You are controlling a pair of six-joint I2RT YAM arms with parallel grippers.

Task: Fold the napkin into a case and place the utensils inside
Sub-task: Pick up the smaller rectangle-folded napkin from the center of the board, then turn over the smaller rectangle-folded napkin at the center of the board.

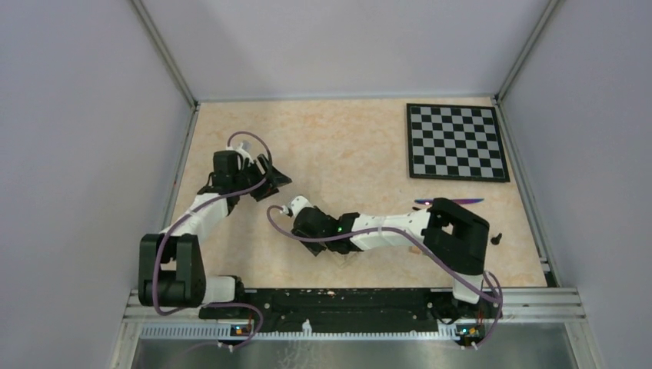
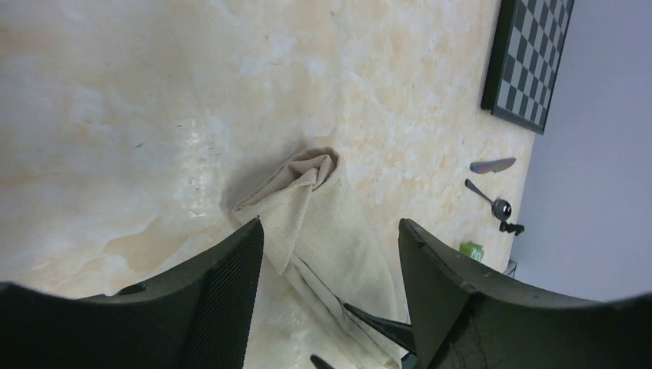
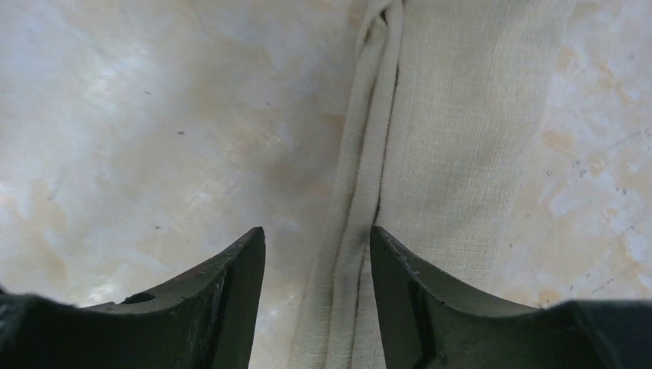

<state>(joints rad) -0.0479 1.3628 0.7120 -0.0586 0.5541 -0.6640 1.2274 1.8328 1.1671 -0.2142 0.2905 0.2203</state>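
Note:
The beige napkin [image 2: 307, 207] lies bunched into a long folded strip on the tan tabletop, with a raised crumpled end. My left gripper [image 2: 330, 231] is open and empty, hovering near the strip; in the top view it [image 1: 275, 183] is left of centre. My right gripper [image 3: 317, 238] is open, its jaws straddling the napkin's rolled edge [image 3: 369, 177] without closing on it; in the top view it [image 1: 294, 214] reaches left across the table. A purple-tinted knife [image 2: 492, 164] and a dark spoon [image 2: 488, 198] lie far right. The knife [image 1: 450, 201] shows behind my right arm.
A black-and-white chessboard [image 1: 457, 141] lies at the back right. A small green block [image 2: 471, 250] and a tiny black knob [image 2: 511, 227] sit near the utensils by the right wall. Grey walls enclose the table on three sides.

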